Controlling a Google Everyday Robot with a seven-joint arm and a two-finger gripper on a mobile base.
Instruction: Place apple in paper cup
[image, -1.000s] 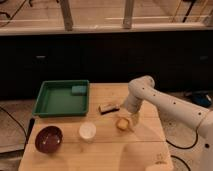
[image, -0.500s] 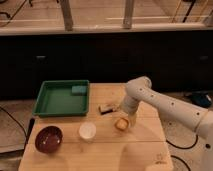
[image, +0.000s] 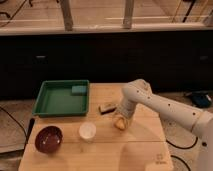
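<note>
The apple (image: 119, 123), small and yellowish-orange, lies on the wooden table (image: 135, 155) right of centre. My gripper (image: 122, 117) comes down from the white arm and sits right on top of the apple. The paper cup (image: 87, 131), small and white, stands upright about one apple-width to the left of the apple. The gripper hides the apple's top.
A small dark rectangular block (image: 107, 108) lies just up-left of the gripper. A green tray (image: 50, 102) with a green sponge (image: 78, 90) is at the back left. A dark red bowl (image: 48, 139) stands at the front left. A dark counter runs behind the table.
The arm's elbow has shifted slightly left and the gripper has settled a little lower onto the apple. The apple has shifted slightly left; the cup and block have not moved.
</note>
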